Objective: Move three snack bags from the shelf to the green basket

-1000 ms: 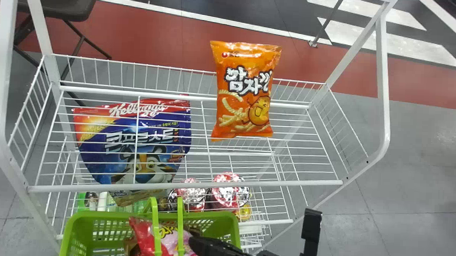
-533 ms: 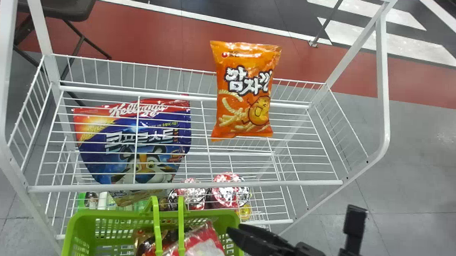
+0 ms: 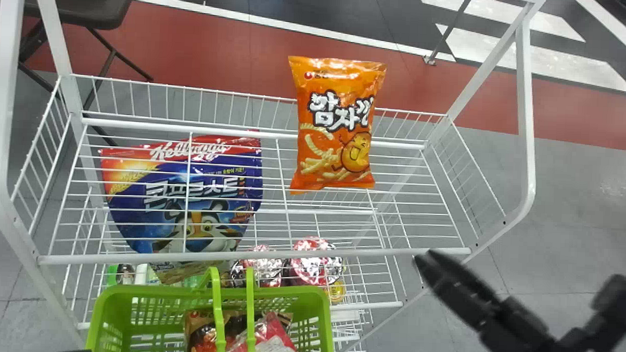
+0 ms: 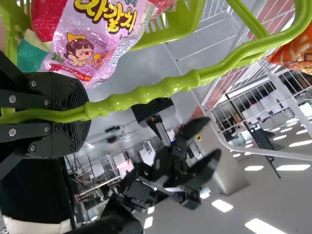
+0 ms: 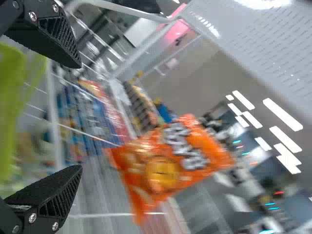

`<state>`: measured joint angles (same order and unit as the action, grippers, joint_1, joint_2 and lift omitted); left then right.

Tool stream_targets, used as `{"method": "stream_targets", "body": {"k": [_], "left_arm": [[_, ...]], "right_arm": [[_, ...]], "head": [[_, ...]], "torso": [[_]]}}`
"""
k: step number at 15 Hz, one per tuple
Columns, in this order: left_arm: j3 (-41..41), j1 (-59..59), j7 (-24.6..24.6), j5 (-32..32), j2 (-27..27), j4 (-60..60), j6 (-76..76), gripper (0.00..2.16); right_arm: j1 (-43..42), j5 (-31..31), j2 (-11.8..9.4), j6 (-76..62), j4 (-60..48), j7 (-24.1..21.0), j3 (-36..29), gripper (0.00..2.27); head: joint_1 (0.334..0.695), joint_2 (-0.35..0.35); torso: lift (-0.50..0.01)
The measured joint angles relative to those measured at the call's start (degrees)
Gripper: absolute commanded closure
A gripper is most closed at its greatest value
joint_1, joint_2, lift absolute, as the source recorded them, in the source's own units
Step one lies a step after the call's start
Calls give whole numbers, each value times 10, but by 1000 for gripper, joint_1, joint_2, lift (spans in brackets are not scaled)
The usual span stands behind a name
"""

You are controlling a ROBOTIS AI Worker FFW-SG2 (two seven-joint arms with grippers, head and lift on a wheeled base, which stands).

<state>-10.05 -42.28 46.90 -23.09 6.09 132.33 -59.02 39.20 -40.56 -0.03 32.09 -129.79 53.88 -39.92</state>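
The white wire rack (image 3: 253, 255) runs past the head view's edges at the top, and its bars cross much of what sits lower down. At its near left stands the green basket (image 3: 321, 301), its near side cut off by the bottom edge.

Under the rack's upper shelf, the blue cereal bag (image 3: 211, 193) carries pale script on a red band and big blocky lettering over a tiger's face; wires stripe all of it. The orange snack bag (image 3: 338, 130) is on the upper shelf, right of the middle, with bold white Korean lettering rimmed in dark and smaller print near its top.

Two snack bags lie in the basket: a brown one (image 3: 200, 341), its face partly hidden by the handles, and a pink-and-red one (image 3: 276, 346), whose dark-edged yellow lettering and cartoon girl show in the left wrist view.

The right end effector (image 3: 519, 273) is spread wide with nothing between its fingers, right of the basket and blurred. The left end effector (image 4: 80, 115) is closed around the basket handles (image 4: 161, 90).

Below the rack's shelves sit foil-topped cups (image 3: 315, 262), their labels broken up by wires and glare.
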Motion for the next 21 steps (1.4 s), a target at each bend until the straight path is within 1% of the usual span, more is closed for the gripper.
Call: {"method": "stream_targets", "body": {"k": [1,3,4,5,7,8,11,13,15,21], "left_arm": [[-2,1,-1,2,0,-1,0,1720],[-4,3,-2,3,-1,-3,0,1720],[-5,5,-4,4,-1,-4,-1,1720],[-6,8,-6,5,-1,-6,-1,1720],[-8,11,-7,5,-1,-11,-2,1720],[-8,12,-7,5,-1,-13,-2,1720],[-8,13,-6,3,0,-18,-2,1720],[-8,13,-6,2,0,-20,-2,1720],[-8,12,-6,2,0,-20,-2,1720],[-9,12,-7,3,1,-19,-2,1720]], "right_arm": [[2,-6,0,-85,15,-9,-1,80],[10,-3,0,-206,33,-55,11,80],[21,15,0,-266,33,-102,32,80],[38,42,0,-314,23,-165,64,80],[69,96,0,-345,-12,-285,132,80],[82,132,0,-340,-35,-337,173,80],[103,237,0,-257,-98,-439,289,80],[109,288,0,-196,-129,-470,351,80],[113,321,0,-180,-140,-475,387,80],[116,330,0,-194,-137,-463,395,83]], "head": [[695,-350],[695,-350],[695,-350],[695,-350],[695,-350],[695,-350],[695,-350],[695,-350],[695,-350],[695,-350]], "torso": [[-48],[-48],[-48],[-48],[-48],[-48],[-48],[-48],[-48],[-48]]}}
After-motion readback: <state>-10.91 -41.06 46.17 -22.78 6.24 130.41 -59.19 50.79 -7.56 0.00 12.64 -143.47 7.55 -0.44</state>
